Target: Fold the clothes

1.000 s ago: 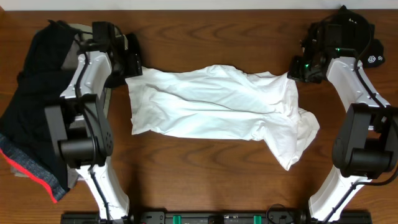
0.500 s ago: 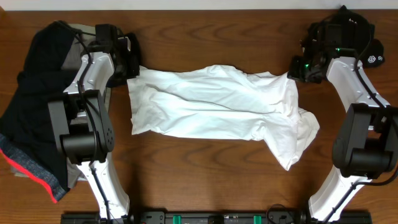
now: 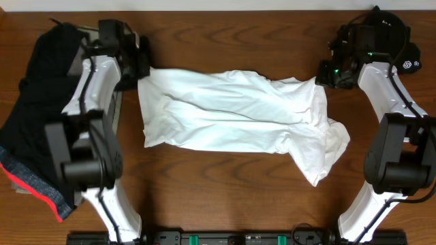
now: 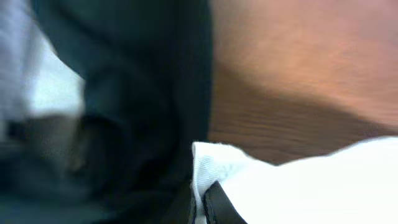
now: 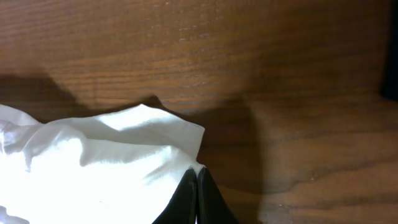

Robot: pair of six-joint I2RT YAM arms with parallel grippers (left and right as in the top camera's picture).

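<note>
Overhead: a large white T-shirt of soft fabric [image 3: 231, 112] lies spread and wrinkled across the middle of the brown wooden bench [image 3: 204, 197]. Its long axis runs from the left side to the right, and a bunched part trails toward the near right. At the bench's left edge sits a pile of dark garments [image 3: 34, 129], black and grey, with a red hem showing at its near end. The left gripper [image 3: 141, 70] is at the T-shirt's far left corner, between the shirt and the pile. Its jaws are closed on the white cloth. The right gripper [image 3: 320, 76] is at the T-shirt's far right corner, jaws likewise shut there.

Left wrist: the view is blurred. White fabric [image 4: 298, 180] fills the lower right and reaches in to the left gripper [image 4: 200, 204], whose jaws pinch its edge. Dark garment cloth [image 4: 143, 112] hangs just beside it on the left, with bare bench [image 4: 298, 74] beyond.

Right wrist: the right gripper [image 5: 196, 186] has its black jaws pressed together on the rim of a white corner [image 5: 93, 162] of the shirt. The fabric is held up off the bench [image 5: 249, 62] and casts a shadow behind it.
</note>
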